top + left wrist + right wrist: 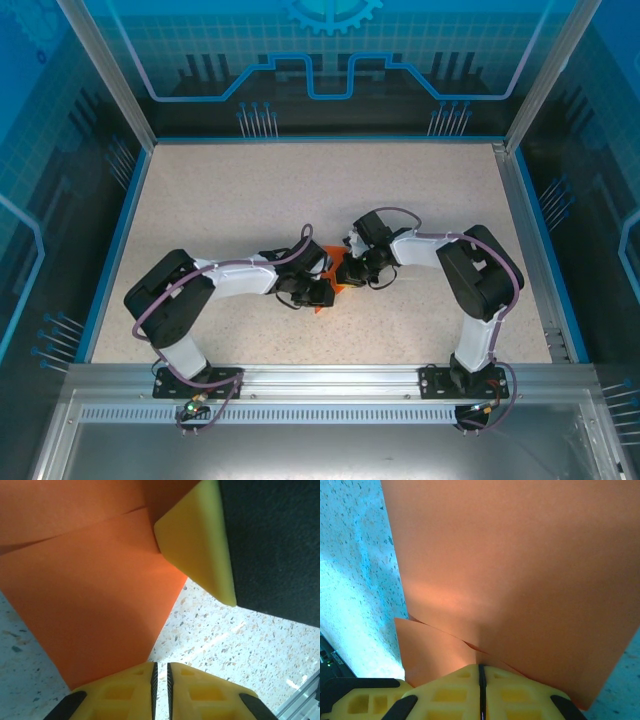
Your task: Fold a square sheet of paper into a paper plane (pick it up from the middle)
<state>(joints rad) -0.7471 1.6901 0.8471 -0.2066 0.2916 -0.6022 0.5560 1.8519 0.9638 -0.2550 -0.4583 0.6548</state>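
The square sheet of paper (341, 277) is bright orange, folded into overlapping flaps, and sits mid-table between the two wrists. In the right wrist view the paper (520, 565) spreads out ahead, and a crease runs straight into my right gripper (481, 666), which is shut on it. My right gripper (350, 270) meets the paper from the right. In the left wrist view my left gripper (161, 664) is opening, still a thin slit with only table showing in it. The paper (95, 600) lies just left of its left finger. My left gripper (322, 293) sits low beside the sheet.
One yellow finger of the right gripper (200, 540) stands close above the paper in the left wrist view. The speckled tabletop (250, 200) stretches away behind both arms. A blue rim and glass walls (330, 138) bound it, and an aluminium rail (330, 378) runs along the near edge.
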